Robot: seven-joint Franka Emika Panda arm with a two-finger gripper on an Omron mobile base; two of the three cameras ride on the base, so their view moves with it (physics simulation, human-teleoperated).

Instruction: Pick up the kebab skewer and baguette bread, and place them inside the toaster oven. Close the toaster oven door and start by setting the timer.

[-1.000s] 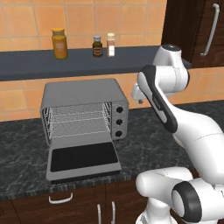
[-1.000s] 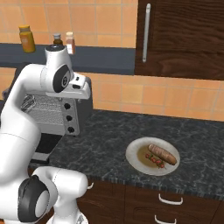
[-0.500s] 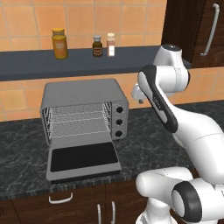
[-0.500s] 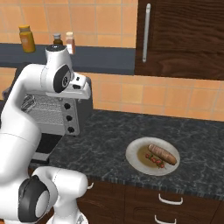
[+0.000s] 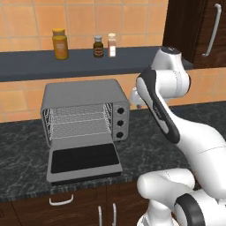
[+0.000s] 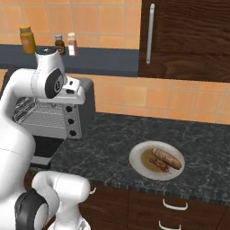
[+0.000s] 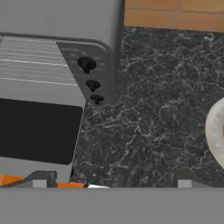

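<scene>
A dark marbled counter (image 5: 26, 154) runs along a wall of orange tiles (image 5: 132, 17). On the dark shelf (image 5: 26, 66) above stand a yellow jar (image 5: 60, 44), a small dark bottle (image 5: 98, 46) and a pale shaker (image 5: 112, 45), the last two close together. A white plate (image 6: 139, 164) lies on the counter. A dark wood cabinet (image 6: 188, 40) with a long handle (image 6: 150, 33) hangs at the right.
</scene>
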